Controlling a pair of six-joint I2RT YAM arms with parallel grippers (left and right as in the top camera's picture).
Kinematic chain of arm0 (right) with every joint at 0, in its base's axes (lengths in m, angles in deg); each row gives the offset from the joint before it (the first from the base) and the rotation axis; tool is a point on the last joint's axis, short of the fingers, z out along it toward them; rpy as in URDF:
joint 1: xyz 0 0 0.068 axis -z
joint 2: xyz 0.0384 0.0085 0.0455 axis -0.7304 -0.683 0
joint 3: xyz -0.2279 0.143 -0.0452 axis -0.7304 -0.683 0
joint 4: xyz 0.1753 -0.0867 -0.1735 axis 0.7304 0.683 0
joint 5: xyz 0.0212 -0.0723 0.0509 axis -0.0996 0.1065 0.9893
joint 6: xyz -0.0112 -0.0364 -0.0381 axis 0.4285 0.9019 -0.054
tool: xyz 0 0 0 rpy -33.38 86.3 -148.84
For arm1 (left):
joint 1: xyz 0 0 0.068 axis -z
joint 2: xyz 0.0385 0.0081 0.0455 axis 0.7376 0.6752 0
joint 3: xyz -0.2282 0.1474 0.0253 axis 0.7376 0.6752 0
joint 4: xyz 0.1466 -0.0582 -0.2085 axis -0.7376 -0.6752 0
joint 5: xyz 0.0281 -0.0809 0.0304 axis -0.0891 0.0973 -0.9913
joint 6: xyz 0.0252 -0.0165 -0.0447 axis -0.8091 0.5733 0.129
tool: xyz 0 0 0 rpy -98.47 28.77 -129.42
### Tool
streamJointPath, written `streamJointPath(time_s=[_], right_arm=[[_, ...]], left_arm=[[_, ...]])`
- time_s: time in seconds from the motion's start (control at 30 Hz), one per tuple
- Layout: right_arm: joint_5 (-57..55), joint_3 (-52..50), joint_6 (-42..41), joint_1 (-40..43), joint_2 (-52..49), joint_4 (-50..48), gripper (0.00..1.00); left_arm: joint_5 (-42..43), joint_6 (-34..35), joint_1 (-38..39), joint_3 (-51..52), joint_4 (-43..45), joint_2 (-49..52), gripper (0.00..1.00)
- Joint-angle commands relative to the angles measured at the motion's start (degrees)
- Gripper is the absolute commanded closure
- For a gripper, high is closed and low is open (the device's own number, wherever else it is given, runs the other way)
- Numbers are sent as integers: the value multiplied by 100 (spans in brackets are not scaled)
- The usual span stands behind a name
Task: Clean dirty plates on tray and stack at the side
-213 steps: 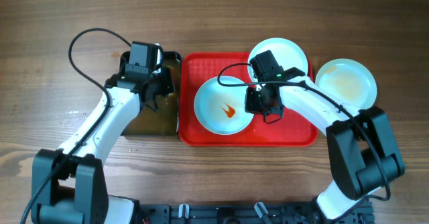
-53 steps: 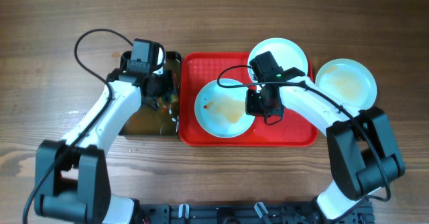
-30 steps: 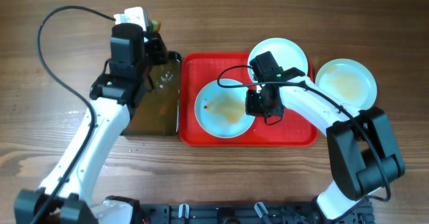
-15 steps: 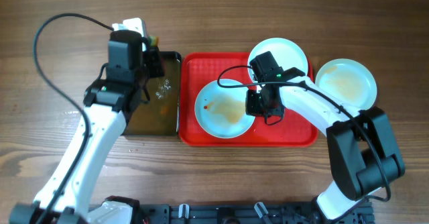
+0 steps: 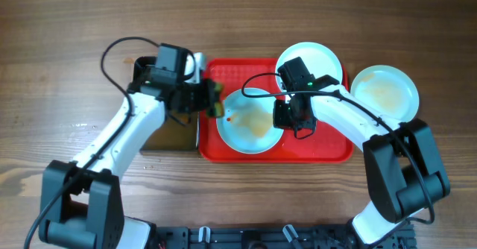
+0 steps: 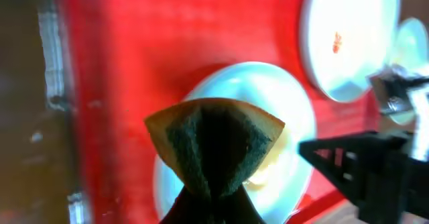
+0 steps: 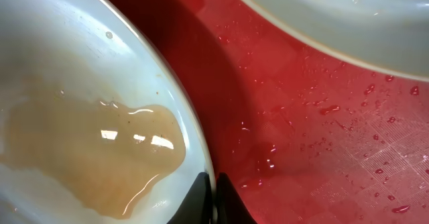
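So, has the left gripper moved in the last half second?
Yes. The left gripper, shut on a green sponge, went right: from the small black rectangular tray to over the left rim of the large red plastic tray.

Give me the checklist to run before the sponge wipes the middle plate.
1. Sponge gripped in left pincer: ok.
2. Right pincer clamped on the middle plate's rim: ok.
3. Sponge over the middle plate: ok, above its left edge.
4. Sponge touching the plate: not yet.
5. Middle plate clean: not ok, brown film and an orange spot.
6. Back plate on the tray clean: not ok, red smear.
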State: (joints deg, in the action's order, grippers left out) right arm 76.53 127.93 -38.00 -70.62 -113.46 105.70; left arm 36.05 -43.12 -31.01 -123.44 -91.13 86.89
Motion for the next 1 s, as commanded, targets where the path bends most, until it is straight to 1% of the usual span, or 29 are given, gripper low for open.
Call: streamJointPath(time_s=[0.0,0.07,0.13,0.23,0.3,0.33,0.43,0.5,0.57,0.6,0.67,0.8,0.97], right_arm=[[-181,-42,118,-7,116,46,96],[-181,-42,120,-7,116,63,96],[-181,-42,120,-7,116,70,96],[-181,-42,120,-7,116,72,96],[-181,-42,120,-7,116,72,96],[-181,-42,120,-7,116,72,96],[-184,-42,118,-7,116,87,96],[-181,-42,120,-7,116,92,96],[-181,-42,120,-7,116,98,96],[-181,-42,120,-7,116,98,96],[-184,-42,118,-7,116,98,96],[-184,-42,120,-7,116,105,96],[-186,-42,120,-7,116,111,96]], left_arm=[[264,579,505,-50,448,280,96],[275,809,807,-50,713,627,96],[258,802,1172,-48,940,1078,96],[-157,804,1257,-48,946,1353,96],[-697,804,1246,-50,855,1388,96],[-1228,804,1246,-50,791,1388,96],[-1921,802,1246,-48,579,1388,96],[-2594,800,1246,-50,407,1386,96],[-2966,780,1246,-50,411,1360,96],[-2990,780,1246,-50,411,1344,96],[-3003,780,1246,-50,435,1246,96],[-3499,780,1246,-61,446,682,96],[-3499,780,1246,-61,376,-243,96]])
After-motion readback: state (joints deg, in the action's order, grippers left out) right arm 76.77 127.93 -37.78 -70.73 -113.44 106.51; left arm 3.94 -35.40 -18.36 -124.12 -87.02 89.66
